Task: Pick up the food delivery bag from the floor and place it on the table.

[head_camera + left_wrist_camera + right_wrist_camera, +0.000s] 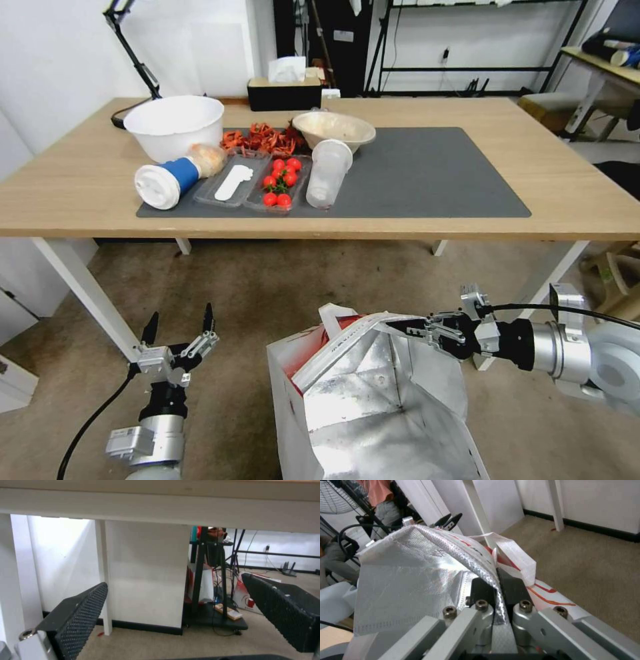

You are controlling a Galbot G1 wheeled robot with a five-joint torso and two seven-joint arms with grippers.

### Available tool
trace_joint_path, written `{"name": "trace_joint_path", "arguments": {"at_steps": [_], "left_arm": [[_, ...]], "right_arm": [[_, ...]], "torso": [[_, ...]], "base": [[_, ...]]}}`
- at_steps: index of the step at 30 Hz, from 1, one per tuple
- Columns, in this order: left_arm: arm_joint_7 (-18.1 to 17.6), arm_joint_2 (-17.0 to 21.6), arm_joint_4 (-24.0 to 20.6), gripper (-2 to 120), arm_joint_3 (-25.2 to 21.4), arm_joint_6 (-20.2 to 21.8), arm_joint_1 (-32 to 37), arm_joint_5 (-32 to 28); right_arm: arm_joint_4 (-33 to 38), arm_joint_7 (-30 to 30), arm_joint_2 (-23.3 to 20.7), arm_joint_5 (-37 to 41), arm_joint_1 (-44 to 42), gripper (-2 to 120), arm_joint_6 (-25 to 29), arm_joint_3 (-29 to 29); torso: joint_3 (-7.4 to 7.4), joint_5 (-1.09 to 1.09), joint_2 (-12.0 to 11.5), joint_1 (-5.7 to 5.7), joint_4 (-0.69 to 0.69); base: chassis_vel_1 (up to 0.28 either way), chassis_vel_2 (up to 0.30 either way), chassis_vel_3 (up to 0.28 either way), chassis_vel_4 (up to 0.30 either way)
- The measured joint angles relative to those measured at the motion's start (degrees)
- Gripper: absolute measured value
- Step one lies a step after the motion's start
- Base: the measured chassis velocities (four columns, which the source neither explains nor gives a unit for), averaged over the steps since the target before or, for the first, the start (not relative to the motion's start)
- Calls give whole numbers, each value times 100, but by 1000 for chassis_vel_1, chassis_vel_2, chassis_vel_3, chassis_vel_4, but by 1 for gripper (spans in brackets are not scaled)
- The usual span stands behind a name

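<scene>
Two grippers are a little below the tabletop's height, in front of the table point(580, 193), but only one has the load: the right gripper point(407, 327) is clamped on the upper rim of the food delivery bag point(373, 407), its dark pads pressed together with the silver-lined wall pinched between them, as the right wrist view shows plainly point(498, 585). The bag stands upright and open-mouthed below the table's near edge, foil lining exposed and a white strap handle point(516, 555) flopped over the far side of the rim; whether its base rests on the carpet cannot be told. The left gripper point(179, 327) waits well apart to the bag's left, fingers spread and holding nothing. What the coming move turns on is height: the tabletop lies above and ahead of the clamped rim, and the bare right half of the dark grey mat point(433, 173) sits almost straight ahead of the right arm, clear of the bowls and the cherry tomatoes point(280, 180) on the left.
</scene>
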Motion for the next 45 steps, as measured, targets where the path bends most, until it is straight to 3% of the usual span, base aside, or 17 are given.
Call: {"name": "trace_joint_path", "arguments": {"at_steps": [45], "left_arm": [[-7, -17, -38, 100, 5, 1, 19, 8]], "right_arm": [[12, -47, -34, -68, 13, 0, 18, 5]], "torso": [[661, 0, 1099, 438, 0]], "base": [[0, 0, 0, 0]]}}
